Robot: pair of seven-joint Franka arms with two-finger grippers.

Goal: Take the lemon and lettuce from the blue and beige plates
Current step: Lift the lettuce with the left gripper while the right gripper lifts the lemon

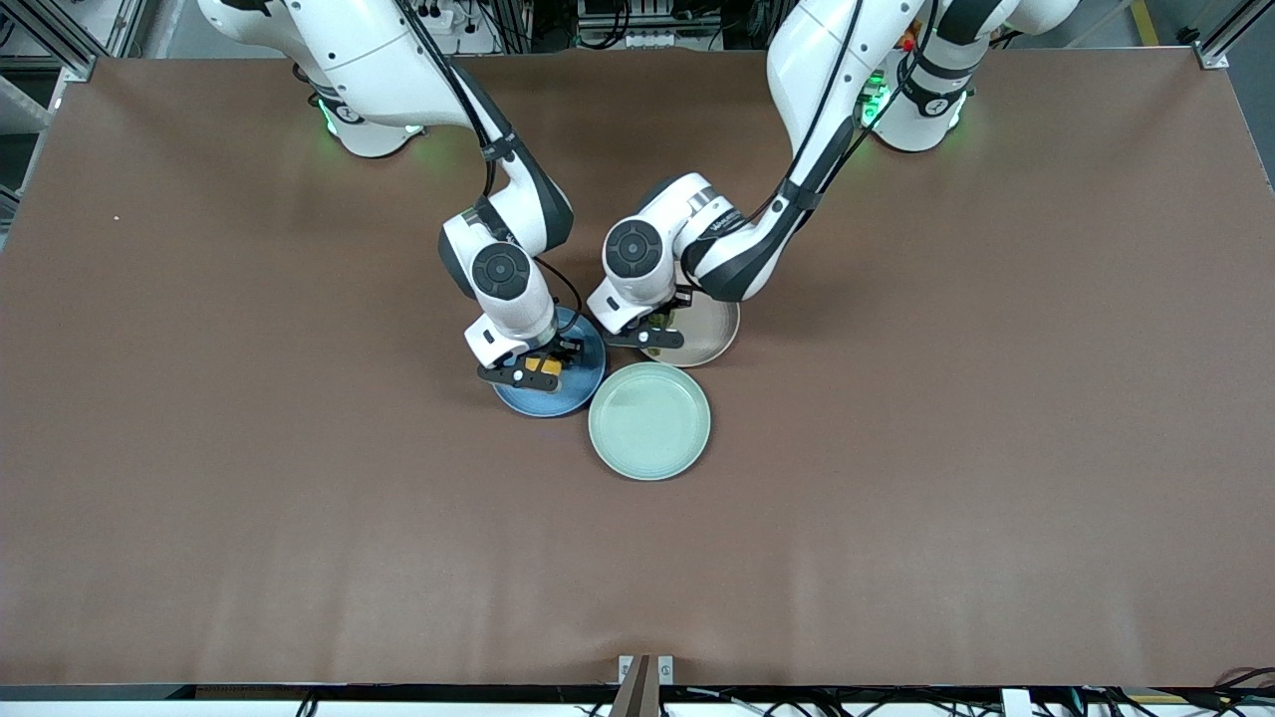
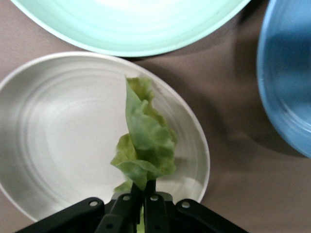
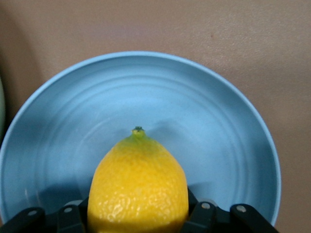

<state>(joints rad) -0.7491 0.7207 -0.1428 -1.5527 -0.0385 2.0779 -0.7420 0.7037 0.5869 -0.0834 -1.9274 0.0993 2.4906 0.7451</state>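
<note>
Plates: three are sitting together mid-desk, one blue plate (image 1: 583, 383), one beige plate (image 1: 712, 334) toward the left arm's end, and one mint-green plate (image 1: 649, 421) lying nearest the front camera and carrying nothing.
Desk (image 1: 996, 448): brown, one surface bearing all three plates.
Arms: two, both reaching down to the plates; neither is waiting.
Right claw (image 1: 538, 370): sitting low over the blue plate, its fingers clamping the lemon between them.
Left claw (image 1: 657, 334): hanging over the beige plate, pinched narrow on the lower edge of the lettuce.
Lemon (image 3: 138, 187): one, yellow with a green tip, being gripped just above the blue plate's floor.
Lettuce (image 2: 145, 143): one leaf, standing up from the left claw over the beige plate.
Progress: both grasps are looking made; lifting each item clear of its plate is seemingly what is remaining.
</note>
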